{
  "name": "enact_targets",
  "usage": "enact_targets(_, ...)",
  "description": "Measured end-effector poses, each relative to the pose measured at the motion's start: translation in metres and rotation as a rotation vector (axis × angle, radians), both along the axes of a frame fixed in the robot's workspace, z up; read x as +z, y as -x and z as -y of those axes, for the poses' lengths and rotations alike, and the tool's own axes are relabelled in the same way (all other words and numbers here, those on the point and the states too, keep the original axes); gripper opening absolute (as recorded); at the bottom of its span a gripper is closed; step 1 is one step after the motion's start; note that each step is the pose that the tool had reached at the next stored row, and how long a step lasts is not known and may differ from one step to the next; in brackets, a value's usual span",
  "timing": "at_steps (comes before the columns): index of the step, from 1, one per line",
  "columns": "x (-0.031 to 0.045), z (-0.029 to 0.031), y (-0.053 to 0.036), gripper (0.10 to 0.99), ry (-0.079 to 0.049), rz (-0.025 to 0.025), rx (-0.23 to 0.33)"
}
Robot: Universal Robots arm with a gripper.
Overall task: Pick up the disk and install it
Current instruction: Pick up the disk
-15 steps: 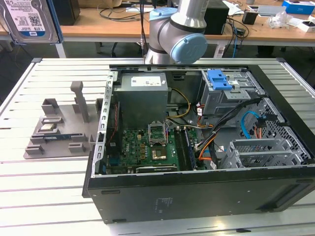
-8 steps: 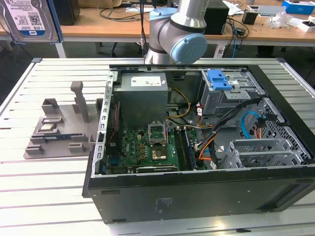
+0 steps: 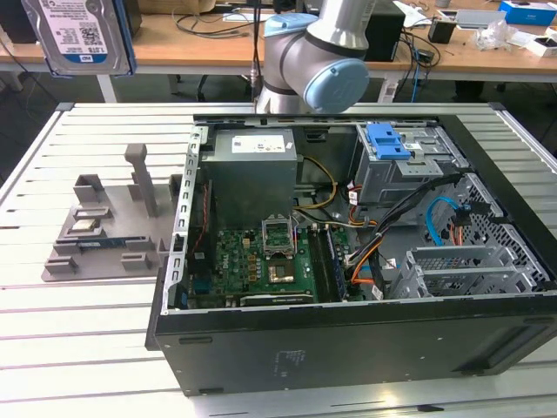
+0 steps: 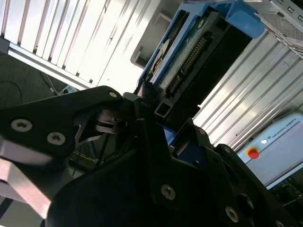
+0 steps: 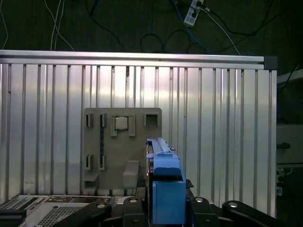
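As the claw pinches the disk by one end, high above the tabletop, it looks stiff, dense and shock-sensitive: best gripped on its bracketed sides, clear of the connector.

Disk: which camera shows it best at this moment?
The exterior view: the disk faces the camera at that view's upper left, label and blue bracket plain, though cropped. The second wrist view shows its connector edge clamped in the gripper; the first wrist view shows it edge-on, mostly blue bracket.
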State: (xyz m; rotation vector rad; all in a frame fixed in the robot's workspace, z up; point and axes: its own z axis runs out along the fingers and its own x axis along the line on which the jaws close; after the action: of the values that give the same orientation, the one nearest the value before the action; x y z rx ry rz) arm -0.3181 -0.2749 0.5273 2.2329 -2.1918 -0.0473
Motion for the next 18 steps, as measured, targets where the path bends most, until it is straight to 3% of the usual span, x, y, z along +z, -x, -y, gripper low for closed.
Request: enact_targets(18,0.0000,-0.0001,-0.0714,0.365,0.000,-0.0010,0.000)
